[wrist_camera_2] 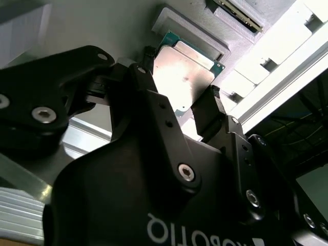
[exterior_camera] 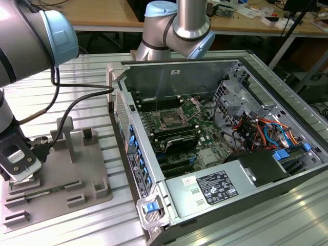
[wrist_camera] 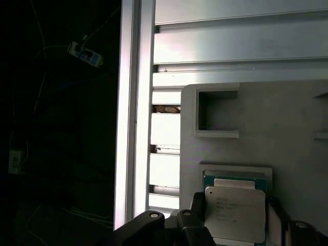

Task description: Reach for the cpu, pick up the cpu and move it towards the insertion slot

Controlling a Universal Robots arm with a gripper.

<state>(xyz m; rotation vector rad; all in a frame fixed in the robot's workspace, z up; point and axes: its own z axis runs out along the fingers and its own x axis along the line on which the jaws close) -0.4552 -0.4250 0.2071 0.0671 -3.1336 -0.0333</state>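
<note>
The gripper (exterior_camera: 21,174) sat low at about 8 o'clock in the exterior view, right over the grey tray (exterior_camera: 77,164). In the second wrist view its two black fingers (wrist_camera_2: 146,77) were closed to about the chip's width and stood astride the cpu (wrist_camera_2: 184,72), one against each opposite edge. They seemed to clamp it. The cpu lay flat in its square recess in the tray, silvery top up with a thin green rim around it, and in the first wrist view it lay near the tray's edge. A black cable (exterior_camera: 77,102) ran from the wrist up toward 12 o'clock. At 3 o'clock from the tray, on the same ribbed aluminium table (exterior_camera: 77,66), lay the open computer case (exterior_camera: 205,189). The insertion slot (exterior_camera: 169,120) sat on the motherboard (exterior_camera: 205,136) inside, well apart from the gripper, its metal frame framing a dark centre.
</note>
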